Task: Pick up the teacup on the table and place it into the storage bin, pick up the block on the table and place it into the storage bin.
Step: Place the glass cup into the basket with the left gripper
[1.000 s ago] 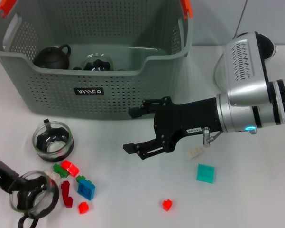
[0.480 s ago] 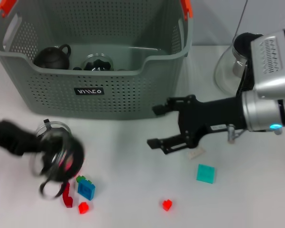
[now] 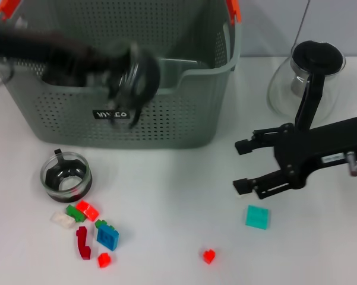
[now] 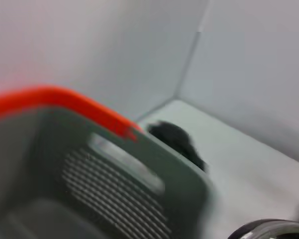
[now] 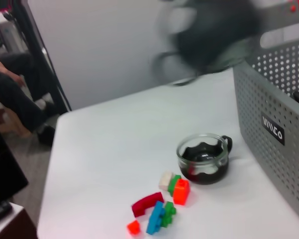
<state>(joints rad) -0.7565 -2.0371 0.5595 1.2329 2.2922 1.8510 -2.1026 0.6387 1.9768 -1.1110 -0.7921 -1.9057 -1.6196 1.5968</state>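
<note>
Bin (image 3: pixel 136 127) sits at 12 o'clock on the table (image 3: pixel 166 196), long axis running L-R, open top up, label (image 3: pixel 111 113) on its near wall, orange clips at the top corners. Left gripper (image 3: pixel 133 74) is over the bin's near rim, motion-blurred, carrying a glass teacup (image 3: pixel 144 70); how wide the jaws are, can't tell through the blur. Arm reaches in from 10 o'clock.

Second teacup (image 3: pixel 66 175) stands upright on the table near 8 o'clock, just in front of the bin's left end, handle pointing toward the bin. Block cluster below it at 7 o'clock: white, green, red block (image 3: pixel 88 209), dark red curved piece (image 3: pixel 82 243), blue block (image 3: pixel 107 237), small red ones. Lone red block (image 3: pixel 209 256) at 6 o'clock, teal plate (image 3: pixel 258 217) at 5 o'clock, well apart from the rest.

Right gripper (image 3: pixel 243 165) hangs at 3 o'clock, jaws wide open, empty, tips pointing toward 9 o'clock. Glass pot (image 3: pixel 309 77) with black lid behind it at 2 o'clock.

Open table between the bin front and the blocks, centre strip bare.
</note>
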